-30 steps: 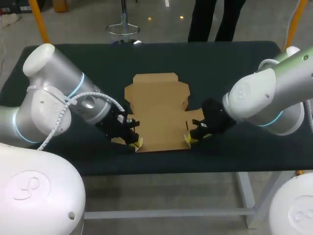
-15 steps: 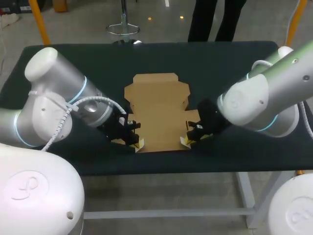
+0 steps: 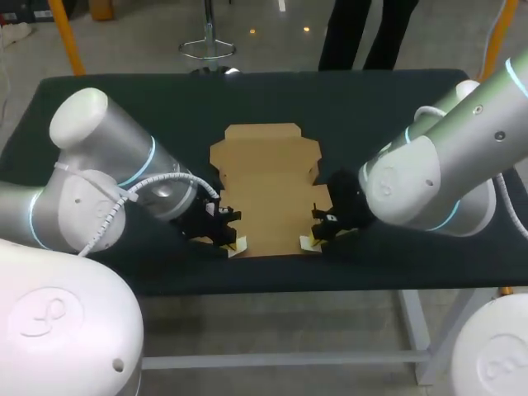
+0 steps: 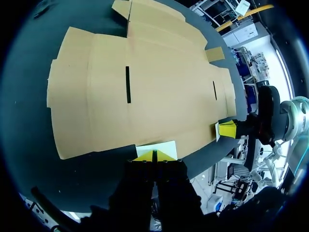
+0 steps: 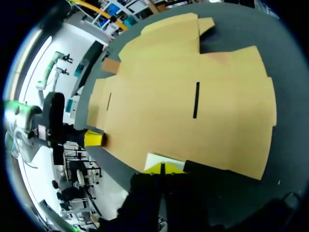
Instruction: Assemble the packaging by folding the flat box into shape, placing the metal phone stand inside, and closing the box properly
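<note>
The flat box [image 3: 268, 186] lies unfolded in the middle of the frame in the head view, a tan cardboard blank spread flat on the dark surface [image 3: 124, 107], with its flaps out at the sides and two narrow slits [image 4: 128, 84] cut in its panels. It looks light and thin. It should be stiff across each panel but ready to bend along its creases, and easy to slide on the surface or to crumple if pinched hard. The best hold is likely at an outer edge or flap, lifted from beneath so that the panel hinges on its fold. The left tool [image 3: 233, 243] sits at the lower left corner of the blank, and the right tool [image 3: 307, 242] at the lower right corner. Each wrist view shows its own yellow tips drawn together with only a hairline between them. They pinch the blank's near edge. A pale patch lies just ahead of each pair of tips, and I cannot tell what it is. The metal phone stand shows in none of the views.
</note>
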